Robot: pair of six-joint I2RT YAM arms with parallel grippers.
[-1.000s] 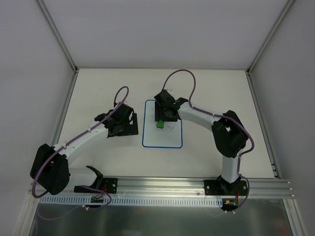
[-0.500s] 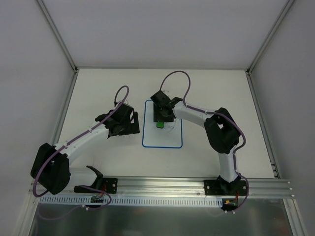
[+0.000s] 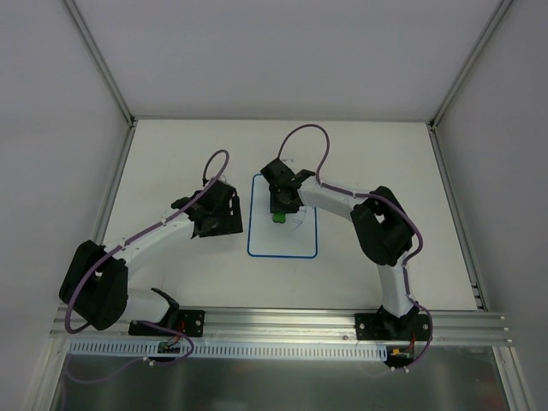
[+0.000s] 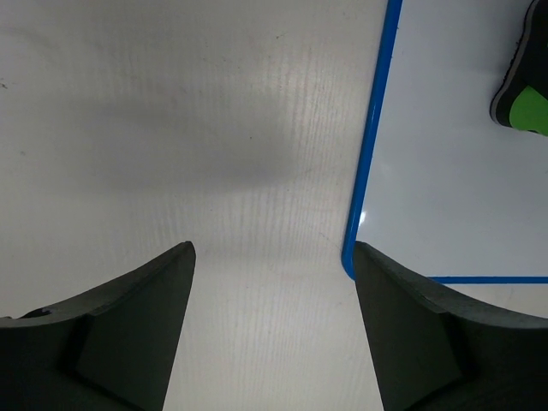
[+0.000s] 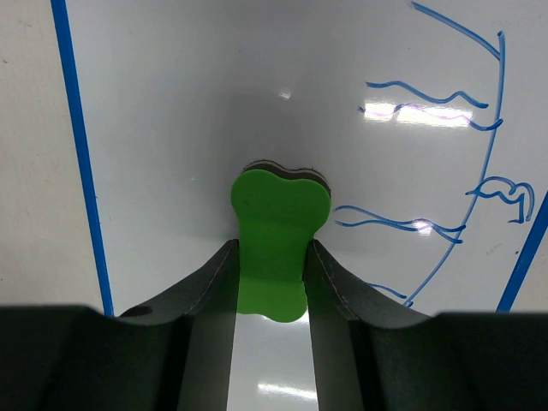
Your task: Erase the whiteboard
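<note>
The whiteboard (image 3: 282, 240) lies flat at mid-table, white with a thin blue border. Blue wavy scribbles (image 5: 428, 163) mark its right part in the right wrist view. A green eraser block (image 3: 279, 217) (image 5: 278, 231) sits on the board's upper half. My right gripper (image 3: 281, 209) (image 5: 272, 250) is shut on it, both fingers pressing its narrow waist. My left gripper (image 3: 224, 224) (image 4: 274, 250) hangs open over bare table just left of the board (image 4: 445, 171). Its right finger (image 4: 411, 325) covers the board's near corner. The eraser (image 4: 529, 110) shows at that view's right edge.
Aluminium rails (image 3: 282, 325) run along the near edge under both arm bases. Grey walls with metal posts (image 3: 103, 68) close in the table at the left, back and right. The right arm's purple cable (image 3: 308, 133) loops above the board.
The right jaws have closed onto the green eraser and that arm's elbow has pulled in to the left. The left jaws have narrowed a little; the left gripper stays beside the board.
</note>
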